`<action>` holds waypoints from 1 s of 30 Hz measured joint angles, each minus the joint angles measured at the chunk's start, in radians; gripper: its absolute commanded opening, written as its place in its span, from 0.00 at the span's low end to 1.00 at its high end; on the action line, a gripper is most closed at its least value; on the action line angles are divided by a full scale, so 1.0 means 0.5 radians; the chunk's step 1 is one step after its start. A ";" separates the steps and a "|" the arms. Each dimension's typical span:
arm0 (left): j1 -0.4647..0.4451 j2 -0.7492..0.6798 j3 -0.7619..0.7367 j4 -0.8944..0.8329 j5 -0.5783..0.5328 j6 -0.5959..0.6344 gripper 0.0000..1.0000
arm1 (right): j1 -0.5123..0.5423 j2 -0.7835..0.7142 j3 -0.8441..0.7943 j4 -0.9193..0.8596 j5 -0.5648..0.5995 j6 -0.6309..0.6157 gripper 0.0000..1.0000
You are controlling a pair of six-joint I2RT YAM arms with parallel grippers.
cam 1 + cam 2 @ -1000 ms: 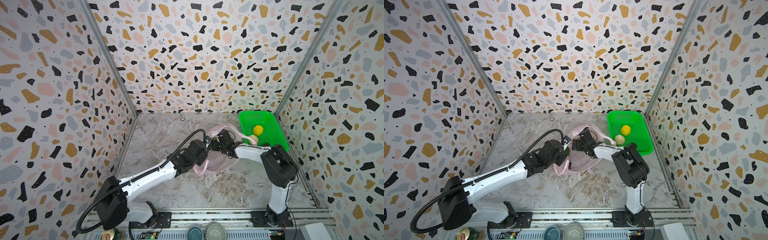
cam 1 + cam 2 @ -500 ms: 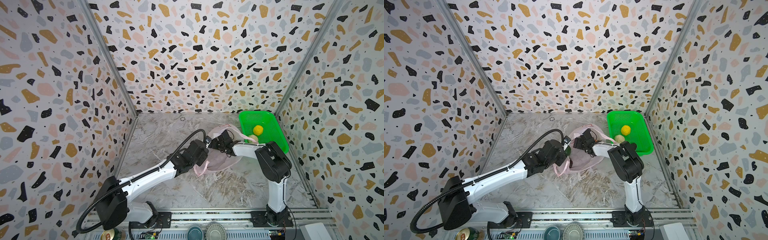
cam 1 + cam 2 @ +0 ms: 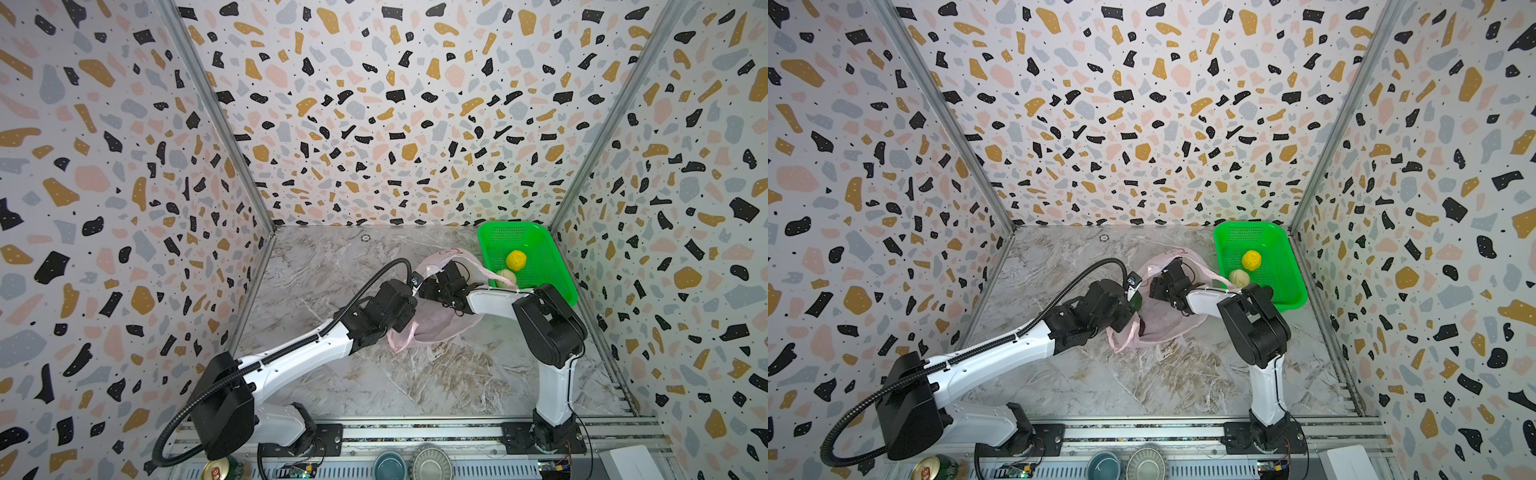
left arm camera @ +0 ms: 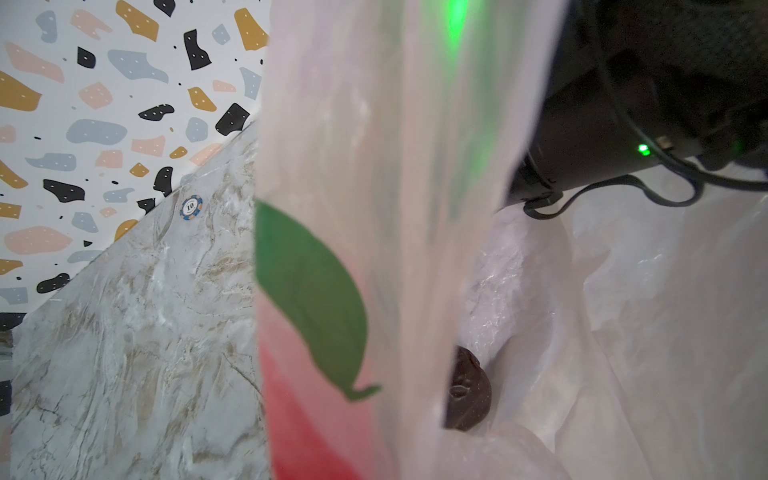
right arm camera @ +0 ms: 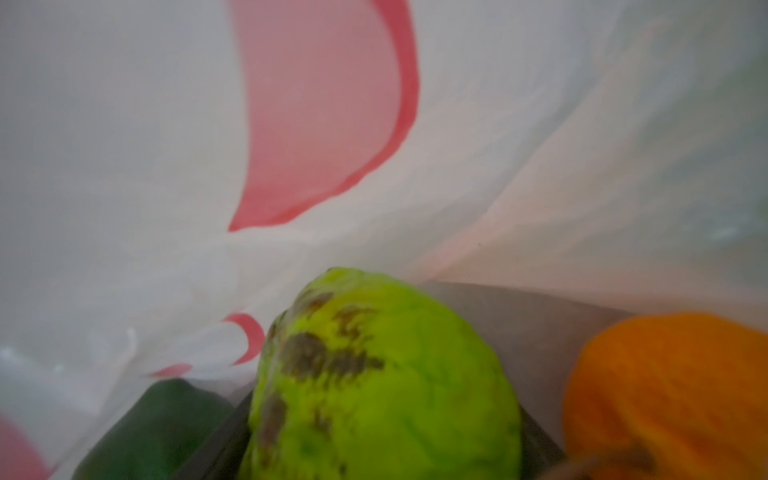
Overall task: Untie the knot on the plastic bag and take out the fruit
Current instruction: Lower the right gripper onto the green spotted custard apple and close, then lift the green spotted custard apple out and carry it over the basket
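in both top views you see the plastic bag (image 3: 436,328) lying crumpled on the marble table (image 3: 332,270) between your two arms, just beside the green basket (image 3: 515,226), where a yellow fruit (image 3: 516,260) and a cream-white fruit (image 3: 506,277) sit. your left gripper (image 3: 414,286) is at the bag's left rim, jaws pressed together and pinching the film. your right gripper (image 3: 1160,286) reaches into the bag's mouth. in the left wrist view the pink film stretches right in front of the lens, with a green leaf (image 4: 311,299) and a red patch (image 4: 299,424) printed on it, and a blackish-brown fruit (image 4: 467,390) lies deep inside the bag. in the right wrist view a bumpy light green fruit (image 5: 382,382) fills the gap between the dark fingers (image 5: 212,444), with an orange fruit (image 5: 673,395) and a dark green fruit (image 5: 158,424) on either side of it. the jaws stand wide around it, and you cannot tell whether they press it.
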 measured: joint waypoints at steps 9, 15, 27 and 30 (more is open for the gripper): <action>-0.001 0.000 0.000 0.000 -0.031 0.000 0.00 | 0.148 -0.446 -0.178 -0.150 -0.075 -0.124 0.56; 0.000 0.000 0.000 0.000 -0.069 0.000 0.00 | 0.267 -0.728 -0.265 -0.369 -0.113 -0.216 0.56; 0.000 0.000 0.000 0.000 -0.111 0.001 0.00 | 0.320 -1.354 -0.280 -0.867 -0.179 -0.242 0.56; 0.000 0.000 0.000 0.000 -0.119 0.001 0.00 | 0.320 -1.418 -0.179 -1.032 -0.172 -0.251 0.57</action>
